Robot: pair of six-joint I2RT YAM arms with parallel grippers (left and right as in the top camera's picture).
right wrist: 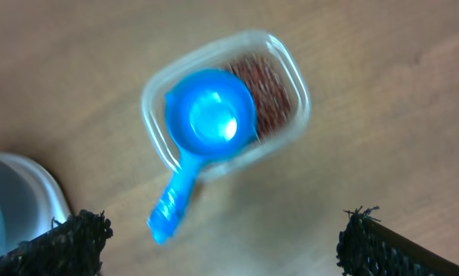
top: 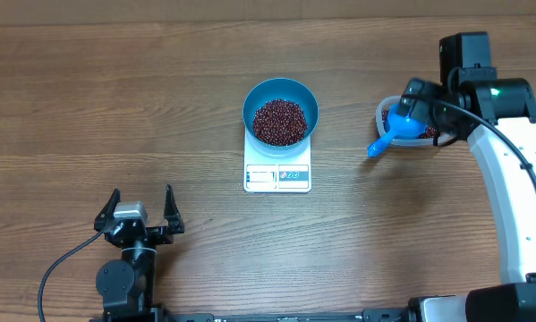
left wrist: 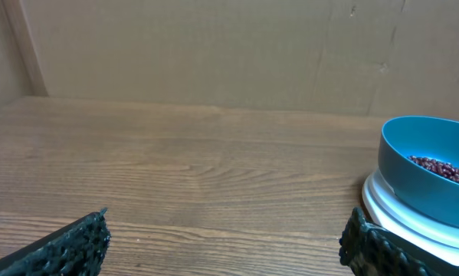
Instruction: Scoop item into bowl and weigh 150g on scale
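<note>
**Bowl on the scale, scoop down: weight check**

My left gripper (top: 142, 192) sits nearest, jaws wide, empty. Beyond it the flat white scale (top: 277, 176) carries the smooth blue bowl (top: 250, 105), small red-brown beans (top: 280, 122) heaped inside. Farthest, my right gripper (right wrist: 221, 226) hovers spread wide over the clear tub (right wrist: 294, 73) where the blue scoop (right wrist: 210, 123) lies. I judge this a weight check — display unreadable; a top-up means pinching the scoop's jutting handle.

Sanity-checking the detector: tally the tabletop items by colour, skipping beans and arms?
Blue: 2 (bowl, scoop)
White: 1 (scale)
Clear: 1 (tub)
Total: 4
</note>
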